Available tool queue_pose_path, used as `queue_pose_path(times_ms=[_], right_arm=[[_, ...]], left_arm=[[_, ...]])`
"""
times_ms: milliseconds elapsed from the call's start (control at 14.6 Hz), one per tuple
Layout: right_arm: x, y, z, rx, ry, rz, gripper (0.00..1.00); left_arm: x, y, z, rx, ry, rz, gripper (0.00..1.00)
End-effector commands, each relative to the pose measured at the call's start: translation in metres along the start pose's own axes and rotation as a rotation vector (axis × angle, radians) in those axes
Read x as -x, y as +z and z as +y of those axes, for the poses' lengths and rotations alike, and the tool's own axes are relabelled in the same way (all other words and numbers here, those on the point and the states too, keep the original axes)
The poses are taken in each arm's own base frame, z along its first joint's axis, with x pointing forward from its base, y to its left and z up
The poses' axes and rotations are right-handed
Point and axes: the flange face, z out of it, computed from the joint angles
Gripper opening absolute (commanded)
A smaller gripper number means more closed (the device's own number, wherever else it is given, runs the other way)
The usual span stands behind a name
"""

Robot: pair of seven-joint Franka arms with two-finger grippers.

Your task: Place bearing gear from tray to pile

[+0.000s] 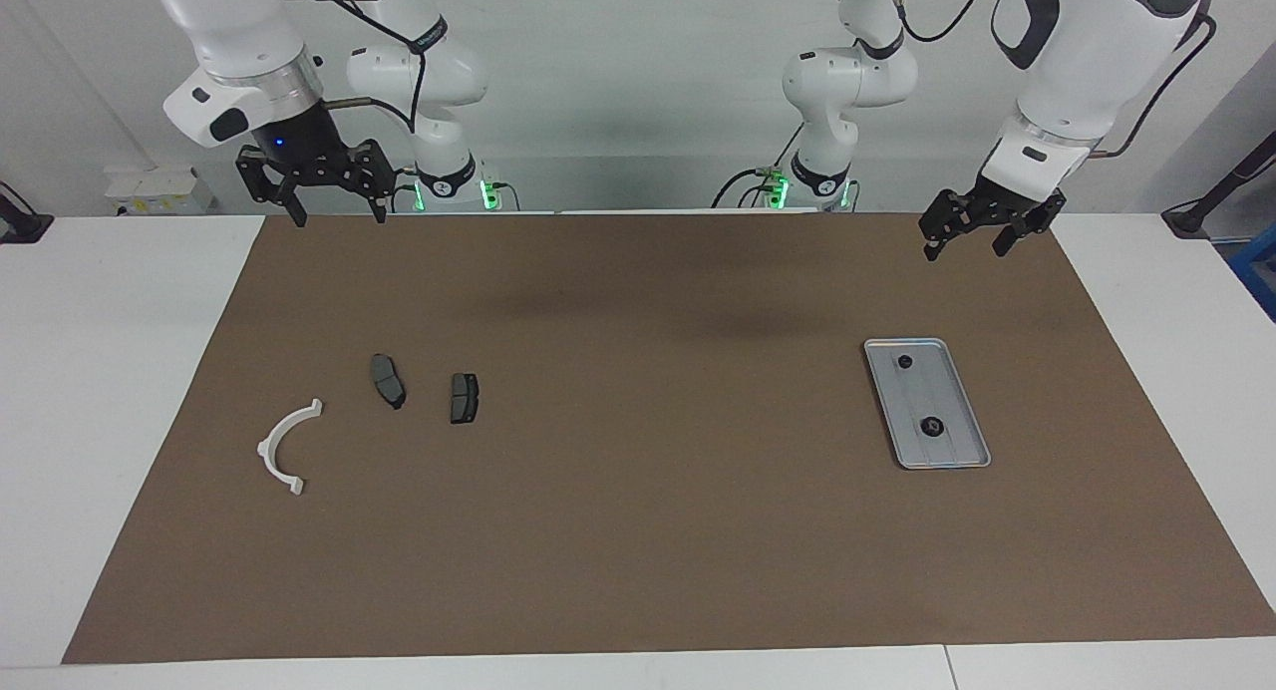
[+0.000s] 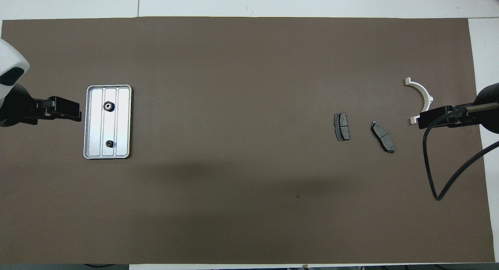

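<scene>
The silver-grey tray [image 1: 949, 449] lies on the brown mat toward the left arm's end of the table; it also shows in the overhead view [image 2: 123, 121]. Two small black bearing gears sit in it, one nearer the robots [image 1: 905, 362] [image 2: 110, 144] and one farther [image 1: 932, 428] [image 2: 108, 105]. The pile lies toward the right arm's end: a white half-ring bracket [image 1: 276, 431] [image 2: 425, 91] and two dark brake pads [image 1: 388, 381] [image 1: 465, 398]. My left gripper [image 1: 964, 251] [image 2: 78, 114] hangs open and empty, raised over the mat beside the tray. My right gripper [image 1: 339, 219] [image 2: 421, 123] hangs open and empty, raised over the mat near the white bracket.
The brown mat [image 1: 638, 530] covers most of the white table. A black cable [image 2: 432, 172] hangs from the right arm over the mat.
</scene>
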Motion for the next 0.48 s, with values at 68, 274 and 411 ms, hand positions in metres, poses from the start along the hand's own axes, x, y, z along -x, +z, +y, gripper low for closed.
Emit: queue_pose_path(times_ms=[68,274,411], right_arm=[[0.0029,-0.0034,-0.0009,-0.013,0.007,0.022,1.0],[0.0029,-0.0034,-0.001,-0.013,0.006,0.022,1.0],[0.0028,-0.0034,0.0005,-0.015,0.009,0.022,1.0]], left_arm=[[0.0032,-0.0033,-0.0008,0.012,-0.007,0.006,1.0],[0.0036,-0.0031,0.0082,0.01,0.016,0.006,1.0],[0.0026,-0.0023,0.0083,0.01,0.016,0.006,1.0]])
